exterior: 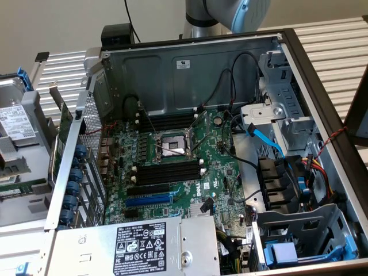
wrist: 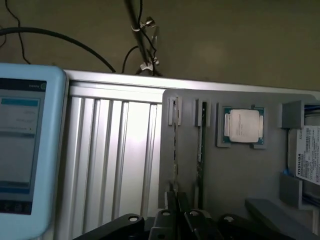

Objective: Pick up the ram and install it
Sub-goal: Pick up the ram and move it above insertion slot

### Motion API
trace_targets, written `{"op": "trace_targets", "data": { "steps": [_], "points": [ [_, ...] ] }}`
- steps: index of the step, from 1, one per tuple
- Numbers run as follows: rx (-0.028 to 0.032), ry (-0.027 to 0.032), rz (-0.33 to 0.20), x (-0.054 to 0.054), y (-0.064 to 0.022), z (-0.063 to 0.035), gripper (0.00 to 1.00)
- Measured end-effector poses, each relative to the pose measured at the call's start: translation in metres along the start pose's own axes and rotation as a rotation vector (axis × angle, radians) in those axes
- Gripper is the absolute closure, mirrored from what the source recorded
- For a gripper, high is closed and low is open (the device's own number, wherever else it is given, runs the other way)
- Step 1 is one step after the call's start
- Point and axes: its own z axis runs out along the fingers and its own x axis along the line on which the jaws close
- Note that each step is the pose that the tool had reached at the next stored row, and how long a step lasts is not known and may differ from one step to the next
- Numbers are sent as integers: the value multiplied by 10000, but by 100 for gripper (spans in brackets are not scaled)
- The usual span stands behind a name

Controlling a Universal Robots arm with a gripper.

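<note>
Item one, at the exterior view's left: a hard drive [exterior: 14, 122] with a white label, lying outside the open computer case [exterior: 190, 66]. Item two, inside the case: the green motherboard [exterior: 221, 172], carrying a processor socket [exterior: 172, 144], long black slots [exterior: 169, 172] just below it in the picture, and a blue slot [exterior: 148, 199] below those. Item three: a grey power supply [exterior: 141, 247] along the near edge. Item four, toward the exterior view's right: a metal drive cage [exterior: 282, 121] with a blue cable [exterior: 265, 140] running past it. Item five: the arm [exterior: 230, 11], which I see behind the case's far wall. On my wrist feed I list in turn a pale blue screen unit [wrist: 25, 150], a ribbed aluminium table [wrist: 115, 150] and a grey holder [wrist: 215, 175]. The holder keeps a pale thin stick [wrist: 174, 150] on edge nearest the ribs. The ram [wrist: 201, 150], dark green and also on edge, stands in the next slot. Past it is a processor [wrist: 243, 125] in its own recess. The gripper [wrist: 175, 200] has its fingers pressed nearly together, the tips in line with the pale stick's near end. I cannot tell whether they pinch anything.
</note>
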Motion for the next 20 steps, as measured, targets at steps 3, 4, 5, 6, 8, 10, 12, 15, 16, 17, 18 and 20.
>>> {"op": "trace_targets", "data": {
  "steps": [3, 4, 5, 6, 8, 10, 12, 15, 16, 17, 18, 20],
  "points": [
    [-2, 1, 1, 9, -91, -139, 87],
    [1, 0, 1, 12, -124, -185, 87],
    [0, 0, 1, 15, -156, -232, 87],
    [-1, 0, 0, 18, -188, -278, 87],
    [0, 0, 0, 24, -255, -371, 87],
    [-1, 0, 0, 30, -317, -465, 87],
    [2, -2, 1, 36, -376, -555, 87],
    [1, -4, 0, 44, -466, -694, 87],
    [0, -3, 0, 47, -496, -740, 87],
    [0, -4, 0, 50, -527, -785, 87],
    [1, -4, 0, 53, -559, -830, 87],
    [1, -4, 0, 59, -621, -908, 87]
  ]
}}
